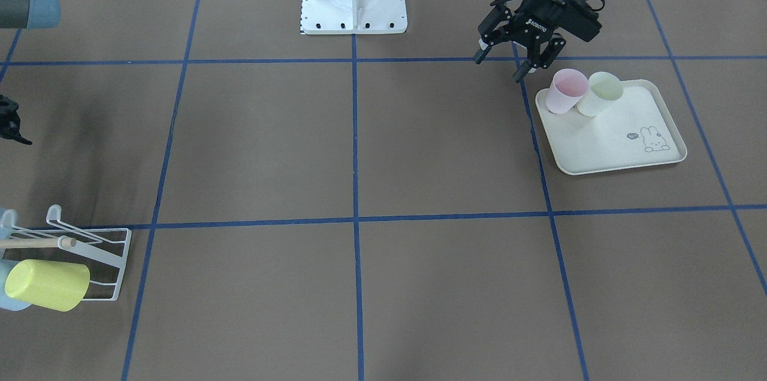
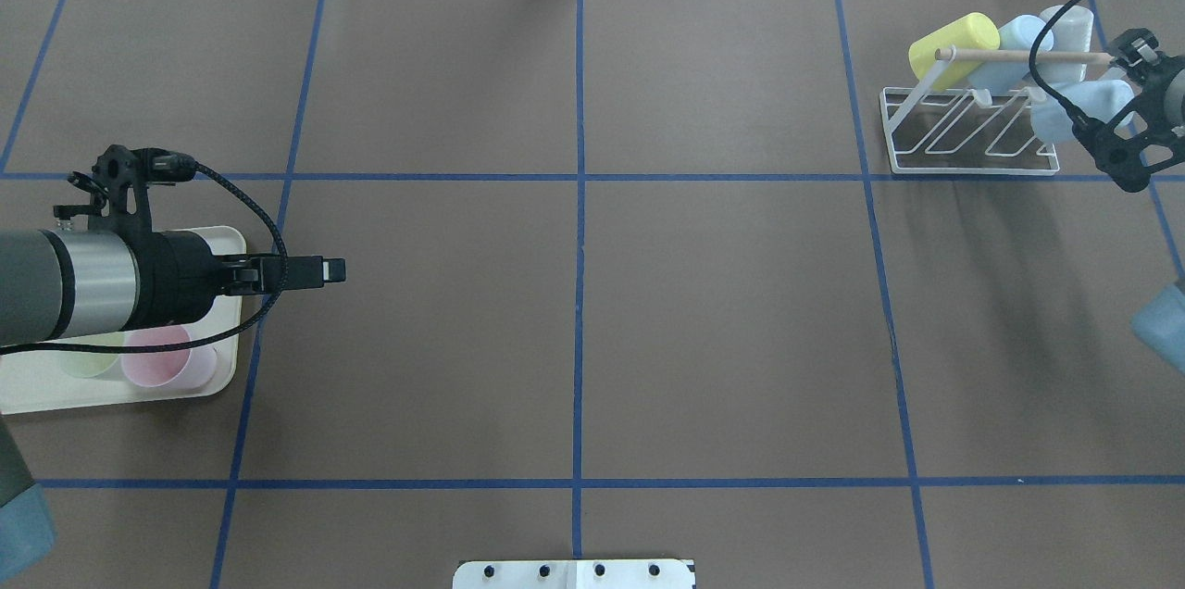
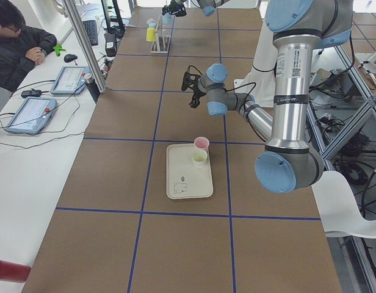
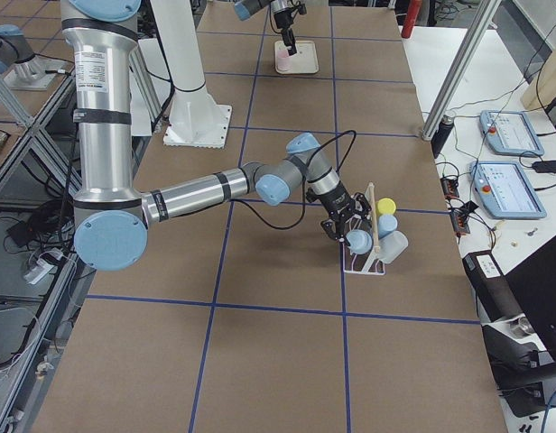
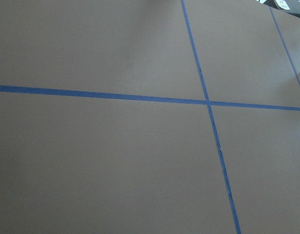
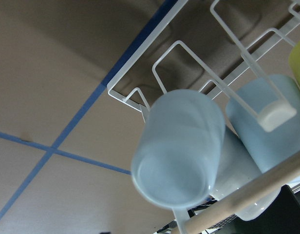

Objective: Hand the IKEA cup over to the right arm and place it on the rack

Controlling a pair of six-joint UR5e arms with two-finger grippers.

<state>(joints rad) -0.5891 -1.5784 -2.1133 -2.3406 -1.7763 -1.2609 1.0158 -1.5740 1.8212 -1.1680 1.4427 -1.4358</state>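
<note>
The right gripper [image 4: 343,227] hangs just beside the rack [image 2: 972,169], at the table's [image 2: 574,339] far right corner; its fingers are spread. A pale blue cup [image 6: 179,146] lies tilted on the rack's end nearest this gripper, close in front of the wrist camera, one end turned toward it. Whether the fingers touch it is not clear. The rack also carries a yellow cup [image 2: 954,47] at its other end and two more pale cups between, all leaning under the wooden rod [image 2: 1018,56]. The right arm [image 4: 197,194] reaches out low over the table, its wrist bent down toward the rack.

The left gripper [image 1: 498,68] is spread wide and empty, held above the table just beside the tray [image 1: 617,141] on the table's left half. On the tray a pink cup [image 1: 566,90] and a pale green cup [image 1: 601,93] stand upright, touching, in the corner nearest the robot's base. The left arm [image 2: 83,283] slopes down beside the tray
</note>
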